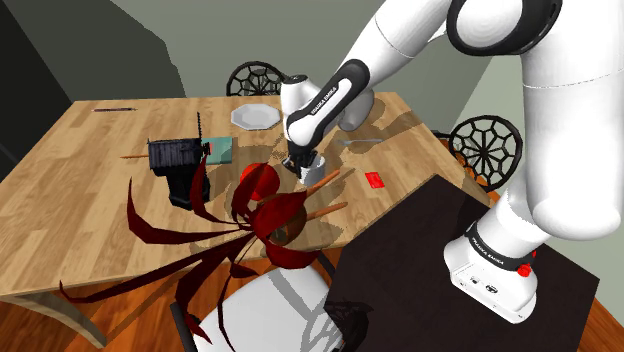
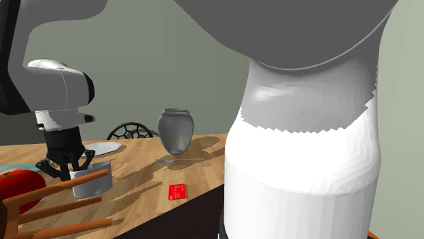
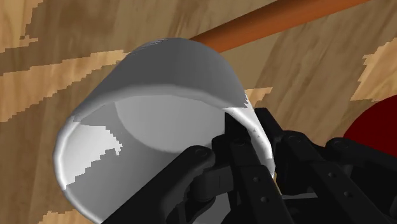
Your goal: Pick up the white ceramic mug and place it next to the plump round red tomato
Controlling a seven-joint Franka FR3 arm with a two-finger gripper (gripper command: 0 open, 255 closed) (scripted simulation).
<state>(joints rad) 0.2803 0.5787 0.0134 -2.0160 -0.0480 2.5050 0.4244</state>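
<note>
Presently, plain white-grey round mug (image 2: 90,179): being held by its rim beneath the all-black two-finger gripper (image 2: 71,167), over the light wooden table (image 1: 80,150).
Mug axis: standing close to upright, long axis running up and down, mouth opening upward toward the hand, base pointing down at the tabletop.
Claw: clamping shut on the mug's rim, pinching the wall from inside and outside at once.
Base and tabletop: touching or apart, cannot tell.
Neighbour: round red tomato (image 2: 17,183) sitting toward the second exterior view's left of the mug, near it but apart.
Other side: small flat red card (image 2: 177,191) lying on the wood toward that view's right of the mug, well apart.
Rods: orange-brown wooden rods (image 2: 58,192) slanting across in front of the mug's lower side in the second exterior view.
Behind: grey pot-bellied vase (image 2: 177,130) standing upright farther back on the table, white plate (image 2: 105,148) lying flat near it.
</note>
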